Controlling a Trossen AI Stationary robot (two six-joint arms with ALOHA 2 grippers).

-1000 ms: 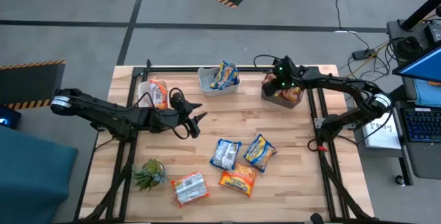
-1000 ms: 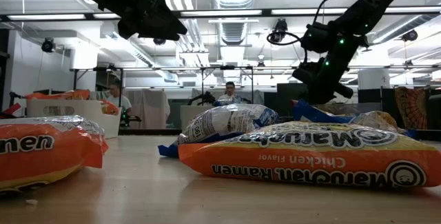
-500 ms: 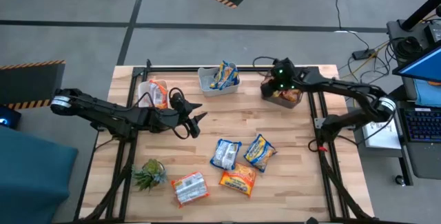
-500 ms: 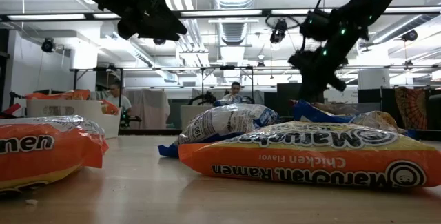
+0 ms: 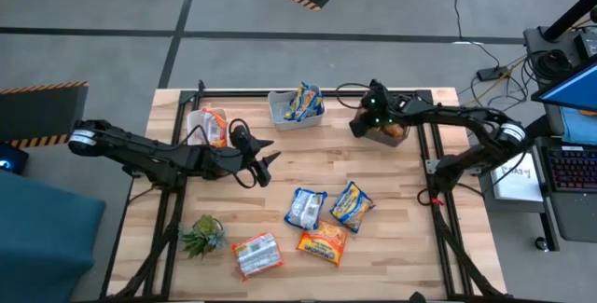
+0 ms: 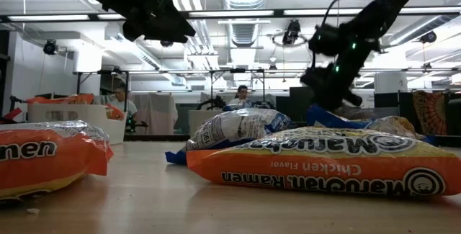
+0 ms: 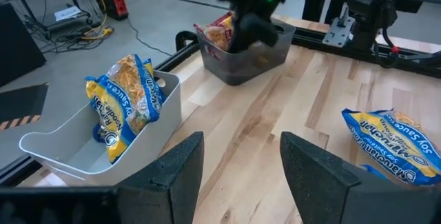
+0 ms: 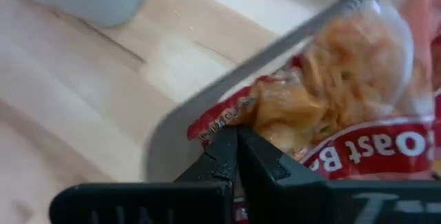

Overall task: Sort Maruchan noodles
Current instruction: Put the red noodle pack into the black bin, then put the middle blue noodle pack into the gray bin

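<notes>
Several Maruchan packets lie flat mid-table: a white-and-blue one [image 5: 306,207], a blue-and-yellow one [image 5: 352,203], an orange one [image 5: 323,243] and a white-and-red one [image 5: 256,254]. More packets sit in three far-edge bins. A blue-and-yellow one [image 7: 124,103] stands in the white bin [image 5: 280,109]. Red-and-orange ones [image 8: 344,107] fill the dark bin [image 5: 381,135]. An orange one is in the clear bin [image 5: 207,126]. My left gripper [image 5: 265,161] hovers part open left of centre, its fingers [image 7: 180,167] a little apart. My right gripper [image 5: 367,118] is shut at the dark bin's left side. My right gripper [image 8: 236,140] has its shut fingertips at the crimped end [image 8: 231,116] of a red-and-orange packet lying inside the dark bin, coming from above past the bin's rim [image 8: 275,55]. I cannot tell whether they touch the packet.
A small green plant [image 5: 202,235] stands near the table's near-left corner. Black frame rails [image 5: 429,144] run along the table's sides and far edge. Bare wood lies between the bins and the loose packets. People sit in the room behind [image 6: 241,96].
My right gripper has moved over the dark bin toward the table's left edge and slightly nearer, from above the bin's middle to its left side. The left arm and the loose packets have kept still.
</notes>
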